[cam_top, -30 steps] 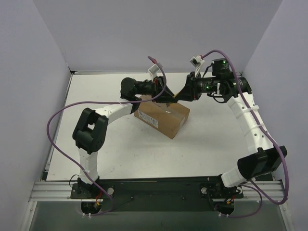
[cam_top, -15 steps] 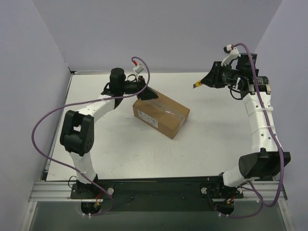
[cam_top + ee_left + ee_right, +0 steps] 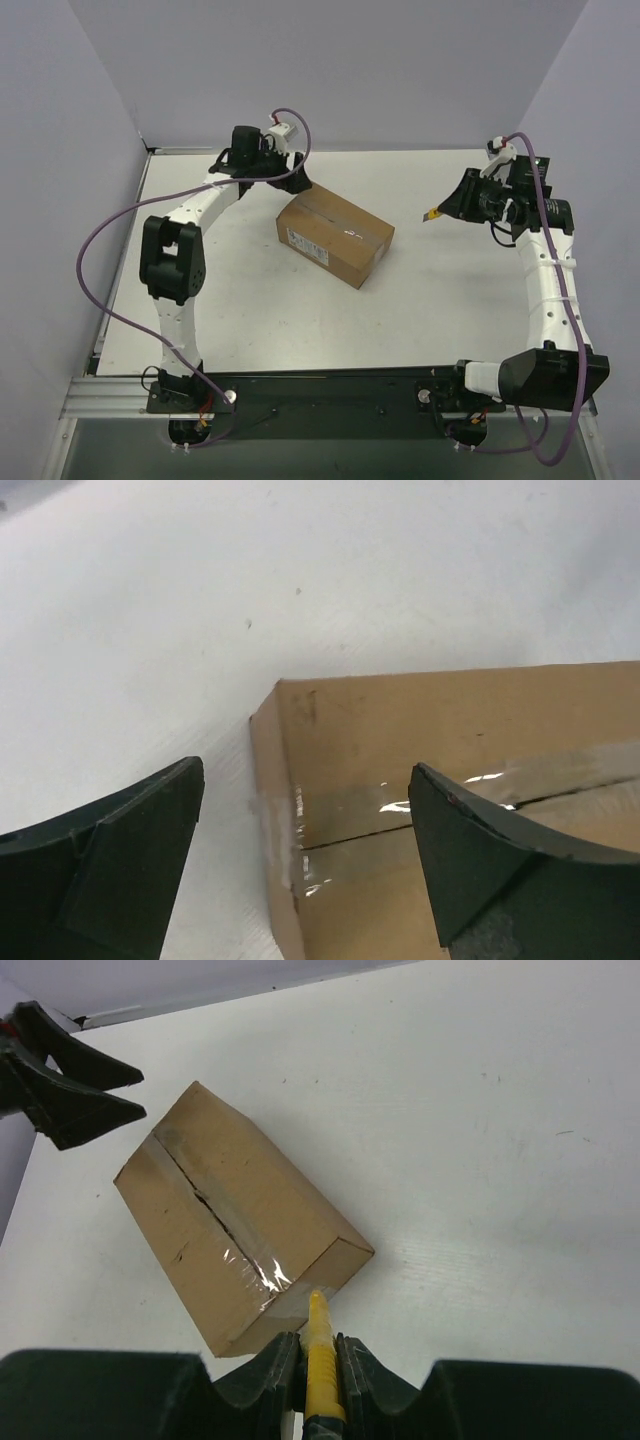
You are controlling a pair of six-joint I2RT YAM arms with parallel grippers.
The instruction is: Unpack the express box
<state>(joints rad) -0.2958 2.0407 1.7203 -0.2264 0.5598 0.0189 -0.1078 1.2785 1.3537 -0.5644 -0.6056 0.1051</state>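
White tabletop (image 3: 250,300) is occupied centrally by the express box (image 3: 336,238), seam tape (image 3: 262,1275) apparently part-slit; yellow utility knife (image 3: 320,1358) is clamped in the right gripper (image 3: 447,206), left gripper (image 3: 292,181) is held wide open, empty, at the far corner: box should be pinned before the remaining tape is cut.

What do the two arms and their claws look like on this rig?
White tubular links with black joint housings on the left arm and right arm; a purple cable loops along each. The left claw and right claw have dark, wedge-shaped fingers.
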